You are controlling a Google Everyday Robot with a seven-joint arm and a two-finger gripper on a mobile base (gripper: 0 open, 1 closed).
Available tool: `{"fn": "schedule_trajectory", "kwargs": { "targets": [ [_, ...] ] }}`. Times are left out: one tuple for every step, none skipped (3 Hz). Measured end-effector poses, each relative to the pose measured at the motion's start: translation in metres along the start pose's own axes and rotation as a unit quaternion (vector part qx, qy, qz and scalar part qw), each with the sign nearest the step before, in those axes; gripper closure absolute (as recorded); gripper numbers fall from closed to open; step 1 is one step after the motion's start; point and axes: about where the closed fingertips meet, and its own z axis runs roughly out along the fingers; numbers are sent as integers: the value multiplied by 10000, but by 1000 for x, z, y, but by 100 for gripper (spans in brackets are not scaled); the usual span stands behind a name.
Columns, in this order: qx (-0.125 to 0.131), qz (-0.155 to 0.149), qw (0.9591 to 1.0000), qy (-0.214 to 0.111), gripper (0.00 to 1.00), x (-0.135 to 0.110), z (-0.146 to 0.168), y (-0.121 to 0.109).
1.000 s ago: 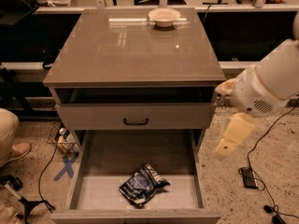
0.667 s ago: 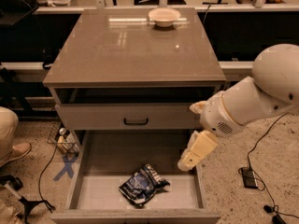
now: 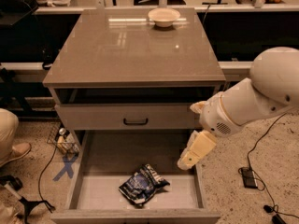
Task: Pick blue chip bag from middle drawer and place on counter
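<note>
The blue chip bag (image 3: 141, 184) lies crumpled on the floor of the open middle drawer (image 3: 100, 195), near its front centre. My gripper (image 3: 190, 157) hangs at the drawer's right wall, above and to the right of the bag, about a hand's width away and not touching it. The white arm reaches in from the right. The glossy grey-brown counter (image 3: 126, 50) tops the cabinet above.
A cream round bowl (image 3: 164, 17) sits at the counter's back edge. A shut drawer front with a black handle (image 3: 135, 121) is above the open drawer. A wire basket (image 3: 64, 141), a person's leg (image 3: 9, 136) and tripod legs are at left; cables and a black device (image 3: 247, 177) at right.
My arm has swung left from the cabinet's right side, and the gripper has come down to the open drawer's right wall. The bag has not moved.
</note>
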Motion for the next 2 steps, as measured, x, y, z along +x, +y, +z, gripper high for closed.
{"fn": "schedule_trajectory", "kwargs": {
  "targets": [
    [82, 209, 9997, 51, 0, 22, 46, -5],
    [277, 471, 9983, 210, 0, 51, 120, -12]
  ]
}}
